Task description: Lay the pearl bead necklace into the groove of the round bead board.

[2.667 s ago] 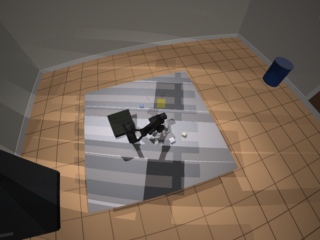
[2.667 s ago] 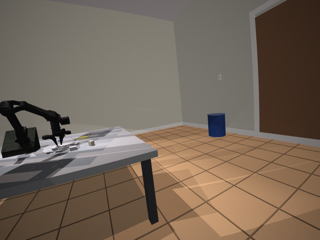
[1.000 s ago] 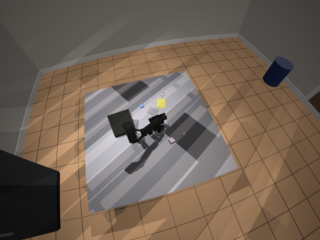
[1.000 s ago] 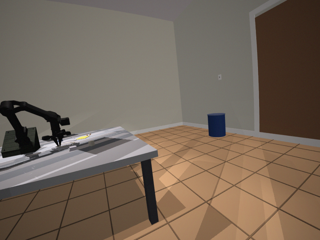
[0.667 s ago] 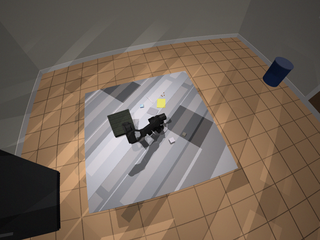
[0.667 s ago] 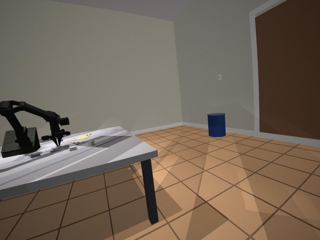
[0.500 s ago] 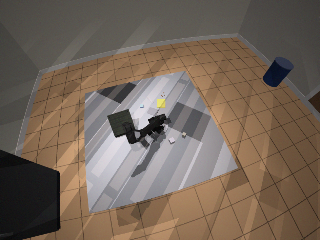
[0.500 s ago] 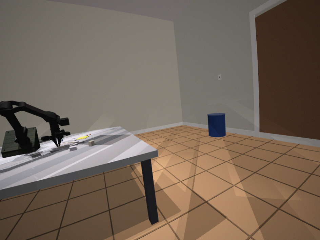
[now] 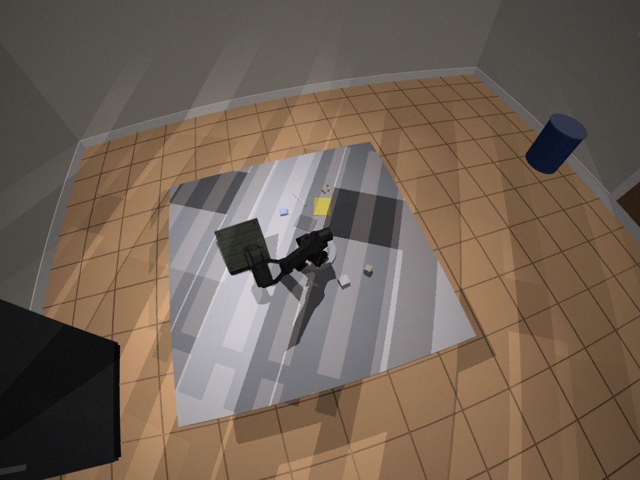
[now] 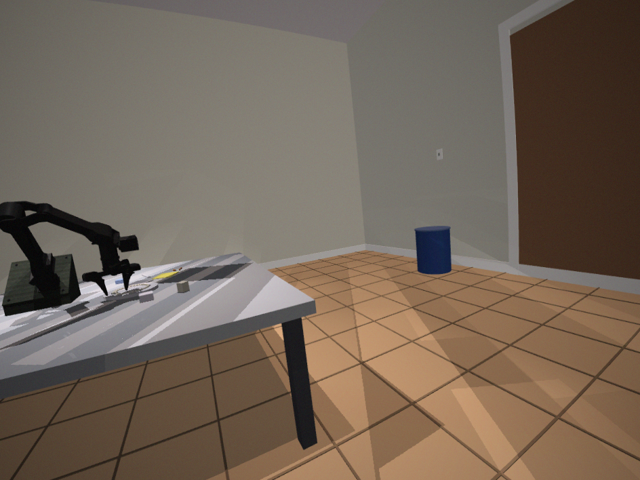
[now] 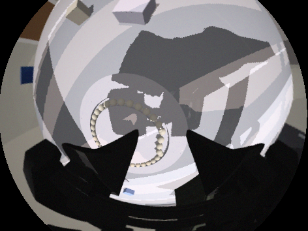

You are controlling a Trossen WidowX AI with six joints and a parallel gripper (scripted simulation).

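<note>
The pearl bead necklace [image 11: 129,103] [image 10: 139,285] lies as a loop on the pale round bead board [image 11: 87,106] [image 9: 333,253]. In the wrist view its left side follows the dark groove line. Its upper right bows inward, and the right-side beads lie a little inside the groove line. My gripper [image 11: 163,133] [image 10: 116,291] is open, fingers pointing down low over the board, with nothing held. The right-side beads show between the fingertips in the wrist view. The left finger hides the loop's lower left part. In the top view the arm covers much of the board.
A white block [image 9: 344,281] [image 10: 146,296] [image 11: 128,17] and a beige block [image 9: 367,269] [image 10: 182,286] [image 11: 77,14] stand near the board. Beyond it lie a grey square [image 9: 305,223], a yellow square [image 9: 322,206], a blue block [image 9: 283,211] [image 11: 128,191], a thin stick and small brown bits.
</note>
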